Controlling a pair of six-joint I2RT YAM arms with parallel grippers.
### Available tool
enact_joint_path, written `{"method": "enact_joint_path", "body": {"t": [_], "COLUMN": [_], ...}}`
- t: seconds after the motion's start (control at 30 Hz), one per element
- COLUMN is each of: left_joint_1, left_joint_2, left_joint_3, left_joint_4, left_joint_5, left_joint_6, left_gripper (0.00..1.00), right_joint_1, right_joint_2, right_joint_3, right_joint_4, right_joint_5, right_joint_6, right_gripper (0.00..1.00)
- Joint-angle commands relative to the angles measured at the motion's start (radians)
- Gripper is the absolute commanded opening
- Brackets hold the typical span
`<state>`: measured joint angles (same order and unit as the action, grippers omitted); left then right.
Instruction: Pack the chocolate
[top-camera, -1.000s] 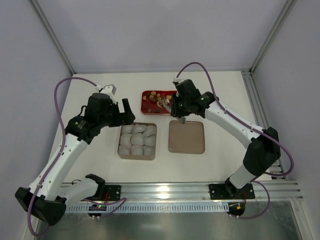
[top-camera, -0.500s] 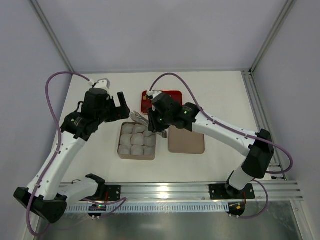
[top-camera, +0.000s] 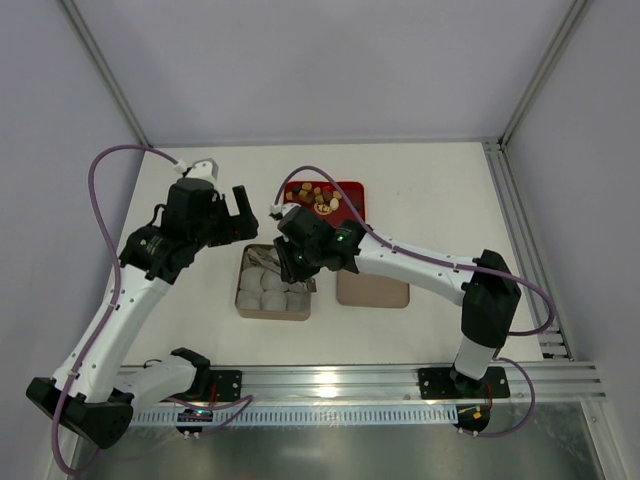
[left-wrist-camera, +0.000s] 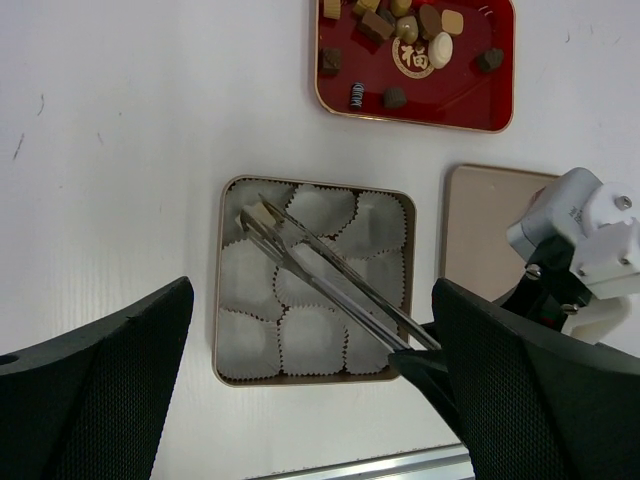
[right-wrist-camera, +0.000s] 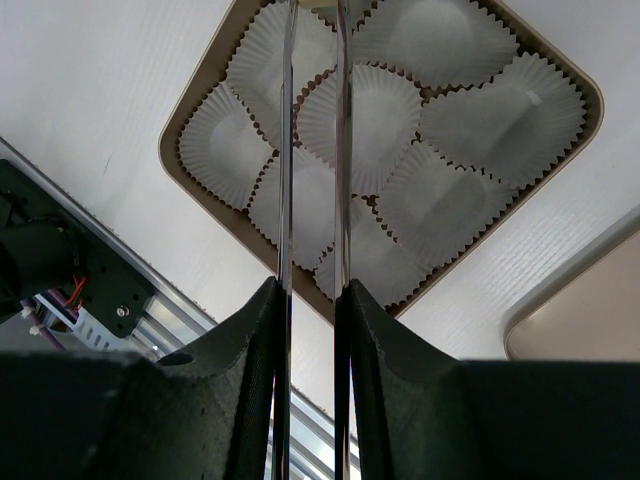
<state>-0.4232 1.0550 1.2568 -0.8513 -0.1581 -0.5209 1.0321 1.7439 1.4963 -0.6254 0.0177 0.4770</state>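
Note:
Chocolate pieces (left-wrist-camera: 405, 30), dark brown, tan and cream, lie in the red tray (left-wrist-camera: 455, 100), which also shows in the top view (top-camera: 352, 196). My right gripper (right-wrist-camera: 312, 300) is shut on metal tongs (right-wrist-camera: 288, 150). The tongs (left-wrist-camera: 330, 275) reach across the tan tin (left-wrist-camera: 218, 300) of white paper cups (right-wrist-camera: 450, 40). Their tips pinch a small cream piece (left-wrist-camera: 254, 214) at the tin's far-left cup. My left gripper (left-wrist-camera: 312, 290) is open and empty, high above the tin. In the top view it (top-camera: 235, 215) hangs left of the tray.
The tin's tan lid (left-wrist-camera: 480, 230) lies flat just right of the tin, and also shows in the top view (top-camera: 372, 290). The right arm stretches over the lid. An aluminium rail (top-camera: 400, 385) runs along the table's near edge.
My right gripper has swung left from the red tray with the tongs and now holds them over the tin. My left gripper has drawn slightly back and up.

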Motion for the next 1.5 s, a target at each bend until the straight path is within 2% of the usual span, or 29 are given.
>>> {"method": "enact_joint_path", "body": {"t": [0.0,0.27,0.43,0.7,1.03,1.13,1.3,1.47], "left_joint_1": [0.003,0.003,0.003,0.003,0.003,0.003,0.003,0.003], "left_joint_2": [-0.020,-0.016,-0.018,-0.026,-0.024,-0.023,-0.023,-0.020], "left_joint_3": [0.029,0.021,0.016,0.001,0.007,0.006,0.007,0.006], "left_joint_4": [-0.006,0.003,0.004,0.008,0.008,0.014,0.011,0.012], "left_joint_5": [-0.020,-0.009,-0.008,-0.003,-0.001,0.002,0.003,0.005], "left_joint_6": [-0.013,-0.018,-0.019,-0.022,-0.022,-0.025,-0.022,-0.022], "left_gripper": [1.00,1.00,1.00,1.00,1.00,1.00,1.00,1.00], "right_joint_1": [0.005,0.005,0.005,0.006,0.002,-0.032,-0.204,-0.316], "right_joint_2": [0.012,0.039,0.036,0.025,-0.139,-0.181,-0.236,-0.207], "right_joint_3": [0.048,0.064,0.064,0.061,0.030,0.024,-0.045,-0.044], "right_joint_4": [0.062,0.066,0.056,0.046,0.013,-0.014,-0.007,-0.031], "right_joint_5": [-0.004,0.025,0.039,0.044,0.065,0.086,0.047,0.073], "right_joint_6": [0.012,0.011,0.011,0.008,-0.014,-0.034,-0.069,-0.120], "right_gripper": [0.30,0.31,0.40,0.44,0.44,0.44,0.44,0.44]}}
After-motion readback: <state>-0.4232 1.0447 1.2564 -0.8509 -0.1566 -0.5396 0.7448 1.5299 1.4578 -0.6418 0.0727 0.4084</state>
